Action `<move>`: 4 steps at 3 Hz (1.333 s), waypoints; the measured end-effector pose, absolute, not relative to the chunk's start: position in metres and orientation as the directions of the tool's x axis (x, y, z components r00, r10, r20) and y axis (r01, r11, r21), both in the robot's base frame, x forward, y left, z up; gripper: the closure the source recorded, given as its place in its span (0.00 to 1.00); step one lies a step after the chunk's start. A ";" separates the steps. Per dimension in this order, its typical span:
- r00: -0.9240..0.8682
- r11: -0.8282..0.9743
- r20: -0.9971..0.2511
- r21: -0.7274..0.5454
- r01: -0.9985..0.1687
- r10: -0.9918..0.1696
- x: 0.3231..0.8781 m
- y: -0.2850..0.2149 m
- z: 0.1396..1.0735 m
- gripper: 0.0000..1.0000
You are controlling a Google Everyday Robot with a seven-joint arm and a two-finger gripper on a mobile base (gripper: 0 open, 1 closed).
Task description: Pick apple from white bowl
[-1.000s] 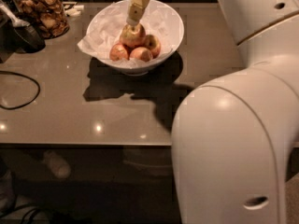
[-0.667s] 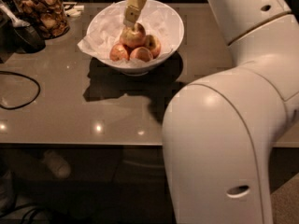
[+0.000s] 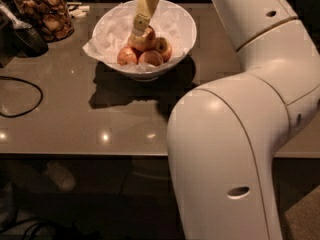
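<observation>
Change over the last second: the bulky white arm link [image 3: 225,149] has swung left across the view, while the pale two-finger gripper [image 3: 140,28] has moved lower, tip down toward the large round yellow-green, red-blushed apple [image 3: 146,42]. The apple is not raised. It sits on top of the smaller red apples [image 3: 163,48] inside the deep glossy white paper-lined bowl [image 3: 186,28]. Judgement: the arm is lowering the gripper to grasp the apple and the lift has not begun. Pose: the arm reaches over from the right, wrist pointing steeply down above the bowl's middle. Jaws apart or clamped on the apple: cannot tell.
</observation>
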State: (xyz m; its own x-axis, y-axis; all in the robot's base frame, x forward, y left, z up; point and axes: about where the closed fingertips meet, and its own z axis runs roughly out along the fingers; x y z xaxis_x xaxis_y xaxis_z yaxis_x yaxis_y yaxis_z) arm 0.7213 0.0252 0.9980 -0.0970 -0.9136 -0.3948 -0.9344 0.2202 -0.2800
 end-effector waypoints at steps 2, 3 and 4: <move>-0.150 0.243 -0.370 -0.219 -0.945 -0.917 0.722 0.026 0.966 0.27; -0.159 0.244 -0.362 -0.201 -0.949 -0.918 0.721 0.027 0.956 0.19; -0.163 0.241 -0.358 -0.184 -0.953 -0.919 0.720 0.029 0.947 0.20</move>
State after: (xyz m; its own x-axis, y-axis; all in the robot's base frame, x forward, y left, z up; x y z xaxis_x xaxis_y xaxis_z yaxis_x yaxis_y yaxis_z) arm 0.7201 0.0290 0.9470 -0.1632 -0.9193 -0.3582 -0.9530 0.2408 -0.1838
